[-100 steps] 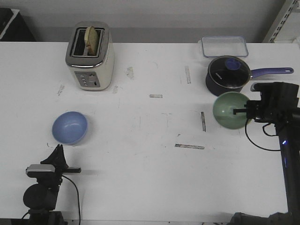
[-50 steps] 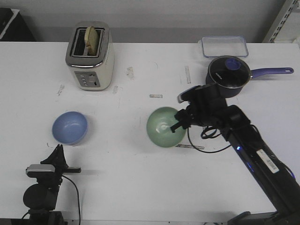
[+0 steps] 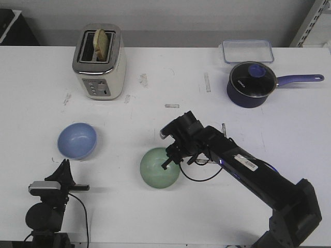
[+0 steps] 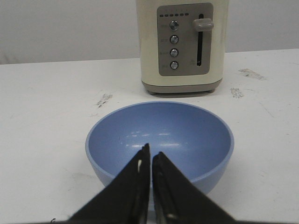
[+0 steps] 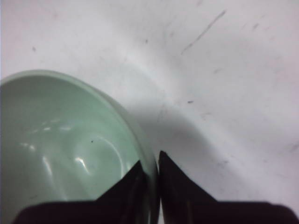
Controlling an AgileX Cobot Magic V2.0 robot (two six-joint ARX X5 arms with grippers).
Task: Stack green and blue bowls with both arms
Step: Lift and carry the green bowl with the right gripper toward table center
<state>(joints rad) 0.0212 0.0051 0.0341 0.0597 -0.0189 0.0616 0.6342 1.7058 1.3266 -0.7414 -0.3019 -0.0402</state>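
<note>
The pale green bowl (image 3: 160, 168) hangs just above the table's middle front, its rim pinched by my right gripper (image 3: 170, 156), which is shut on it. In the right wrist view the green bowl (image 5: 65, 154) fills one side, one finger inside and one outside the rim at the right gripper (image 5: 152, 163). The blue bowl (image 3: 76, 140) sits upright on the table at the left front. My left gripper (image 4: 150, 156) is shut and empty, its tips pointing at the near side of the blue bowl (image 4: 160, 140). In the front view the left gripper (image 3: 64, 166) rests low, just before that bowl.
A cream toaster (image 3: 99, 62) with bread stands at the back left, behind the blue bowl. A dark navy saucepan (image 3: 251, 83) with a long handle and a clear lidded box (image 3: 247, 50) are at the back right. Tape marks dot the white table (image 3: 155, 217).
My right arm has carried the green bowl from beside the saucepan leftward and toward the front, to the table's middle. The left arm and blue bowl have not moved.
</note>
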